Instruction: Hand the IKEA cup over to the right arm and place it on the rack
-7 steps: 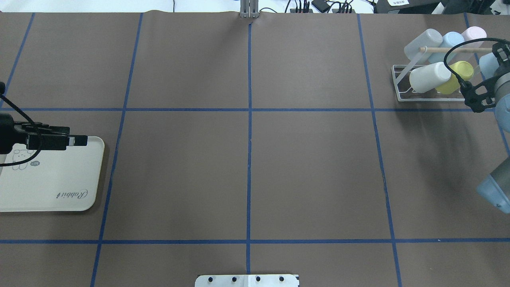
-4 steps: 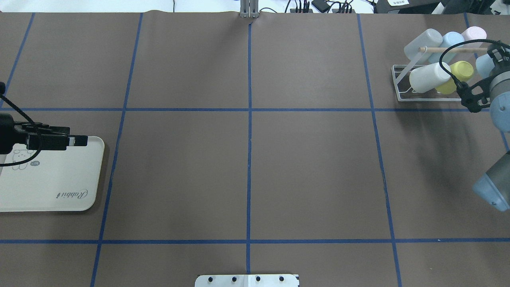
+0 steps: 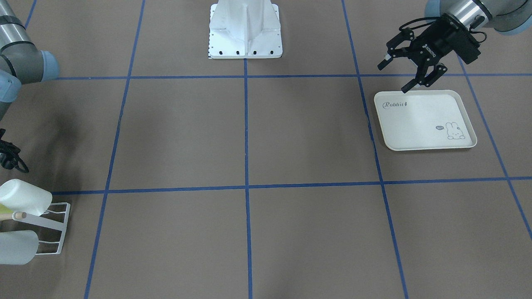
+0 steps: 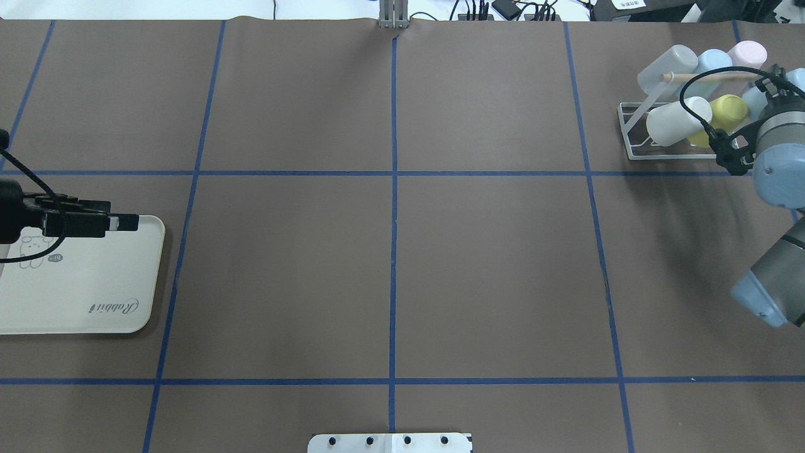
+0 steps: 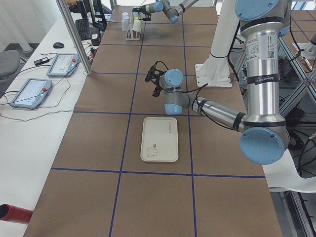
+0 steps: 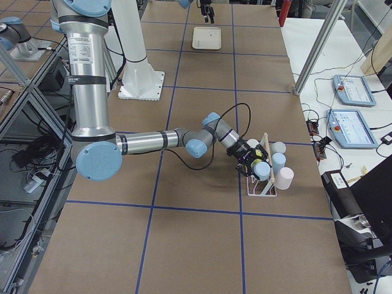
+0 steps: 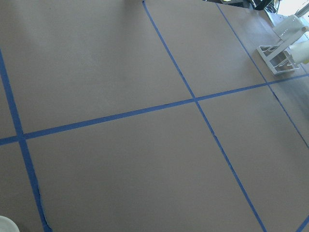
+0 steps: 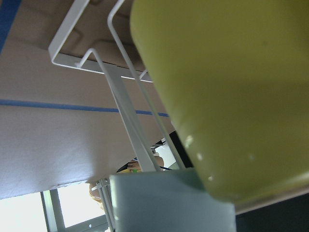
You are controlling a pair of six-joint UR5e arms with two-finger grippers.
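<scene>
Spread open with nothing between its fingers, the left claw [image 3: 392, 77] was held in the air by the tray [image 3: 419, 120], clear of its surface. The tray, cream with a rabbit drawing, was laid flat on the counter [image 4: 490, 270] at the robot's left end.

At the opposite end, the right arm [image 4: 777, 170] was stretched to the rack [image 4: 624, 129], and the right claw [image 6: 250, 159] was set in among the cups there. That claw was partly closed, most likely on a cup. Its own camera's view was largely filled by a yellow-green cup [image 8: 227, 87] very close, with the rack's white wires beside it and a pale-blue surface below.

A light-blue cup [image 4: 753, 100] was seen at the rack, most likely held in the right claw, next to the yellow-green cup. Four more cups were carried on the rack, all tilted: a white cup [image 4: 678, 123] on the lower row, and a grey cup [image 4: 666, 68], a blue cup [image 4: 714, 63] and a pink cup [image 4: 747, 53] on the upper row. A wooden dowel [image 4: 698, 77] was run across the rack's top.
</scene>
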